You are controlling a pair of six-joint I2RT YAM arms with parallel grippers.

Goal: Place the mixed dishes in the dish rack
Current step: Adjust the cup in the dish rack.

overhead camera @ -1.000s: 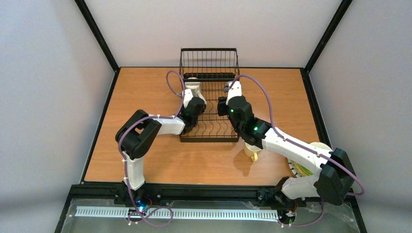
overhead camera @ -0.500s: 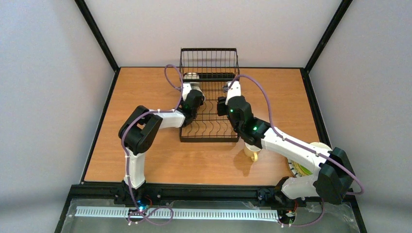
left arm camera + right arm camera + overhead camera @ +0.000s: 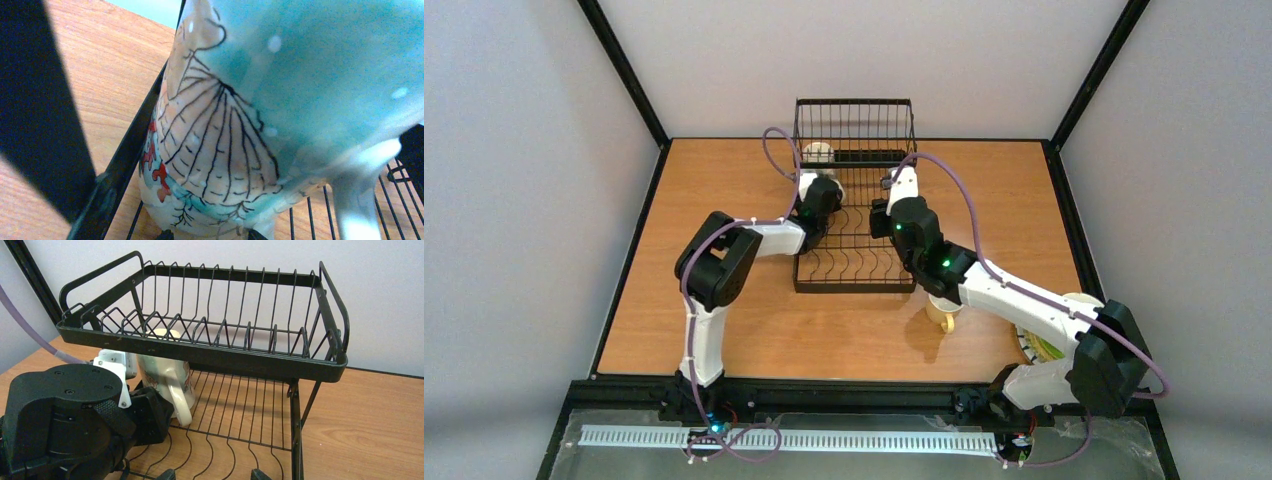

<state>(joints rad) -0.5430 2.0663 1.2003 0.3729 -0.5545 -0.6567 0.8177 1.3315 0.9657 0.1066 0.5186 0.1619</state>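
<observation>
Left gripper point(image 3: 210, 235) is clamped on the white mug point(image 3: 162, 365). The mug fills the left wrist view, its base between the two fingertips. Mug sits at the left edge of the dish rack point(image 3: 854, 287), over the lower wire floor and tucked under the upper basket point(image 3: 200, 352). Can't tell if its base touches the wires yet.

Mug's long axis is roughly upright, leaning a bit. Its handle sticks out toward the rack's middle, on the side facing the right arm. Looks: glossy white-cream glaze, black fan-shaped line drawing with small red marks low on the wall, plain white handle. It reads teal-tinted in the wrist view, probably the lighting.

Key relation: the mug is already in the left pincer, inside the rack and close under the basket rail. Setting it down likely means a short drop and a release with little headroom.

Right gripper point(image 3: 211, 474) hovers over the rack's right half, fingers spread, nothing between them.

Cream-yellow mug point(image 3: 945, 320) stands on the table point(image 3: 724, 330) just off the rack's near-right corner, partly under the right forearm. Lime-green plate point(image 3: 1042, 350) lies well right of the rack, mostly hidden by that arm. Both not yet loaded.
</observation>
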